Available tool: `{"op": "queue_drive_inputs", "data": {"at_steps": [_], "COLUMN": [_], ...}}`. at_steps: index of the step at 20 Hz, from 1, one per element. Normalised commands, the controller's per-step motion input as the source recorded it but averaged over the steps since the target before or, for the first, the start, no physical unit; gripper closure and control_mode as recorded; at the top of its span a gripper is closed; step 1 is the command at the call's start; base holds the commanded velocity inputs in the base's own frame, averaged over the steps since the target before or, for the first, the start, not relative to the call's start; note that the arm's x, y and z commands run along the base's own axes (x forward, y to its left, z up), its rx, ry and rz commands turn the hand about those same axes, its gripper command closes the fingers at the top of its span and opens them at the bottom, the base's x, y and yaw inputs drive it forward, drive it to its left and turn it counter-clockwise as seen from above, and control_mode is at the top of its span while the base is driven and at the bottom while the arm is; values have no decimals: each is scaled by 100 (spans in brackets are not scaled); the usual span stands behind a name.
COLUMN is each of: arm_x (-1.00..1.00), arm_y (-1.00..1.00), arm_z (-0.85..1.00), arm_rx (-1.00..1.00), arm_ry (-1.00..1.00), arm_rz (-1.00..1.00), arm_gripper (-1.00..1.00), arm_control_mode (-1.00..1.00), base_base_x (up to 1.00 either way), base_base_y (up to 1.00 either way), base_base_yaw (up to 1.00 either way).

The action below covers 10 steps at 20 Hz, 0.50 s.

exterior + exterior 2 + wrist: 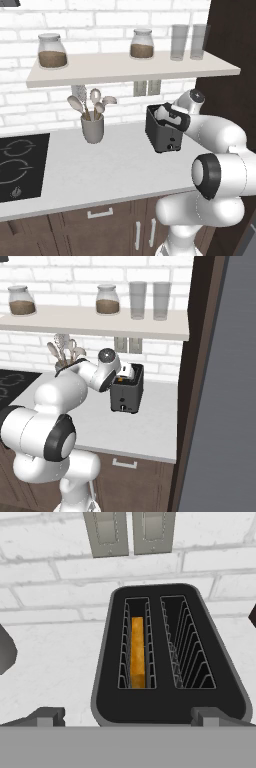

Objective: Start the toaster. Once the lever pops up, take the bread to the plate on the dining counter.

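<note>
Hovering wide-open, empty gripper (127, 714) directly above toaster (170, 662), bread (138, 652) in left slot.

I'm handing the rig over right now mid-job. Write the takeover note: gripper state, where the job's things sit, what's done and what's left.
Gripper: open, empty, poised directly above the toaster, looking down into its slots.
Toaster: on the white worktop against the brick wall, right of the grey utensil cup.
Bread: one golden slice standing in the left slot as the hand view shows it; the other slot holds nothing.
Done: arm brought over the toaster. Whether the lever has been pressed cannot be told.
Left: confirm toasting has started, wait for the pop-up, lift the bread, carry it to the plate on the dining counter.
</note>
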Motion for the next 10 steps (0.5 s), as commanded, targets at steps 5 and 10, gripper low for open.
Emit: {"op": "queue_drive_inputs", "data": {"at_steps": [5,10], "arm_x": [0,0], "arm_y": [0,0], "arm_z": [0,0], "arm_rx": [0,0], "arm_ry": [0,0], "arm_rz": [0,0], "arm_gripper": [-100,-100], "arm_control_mode": [-100,-100], "base_base_x": [0,0], "base_base_y": [0,0], "base_base_yaw": [0,0]}}
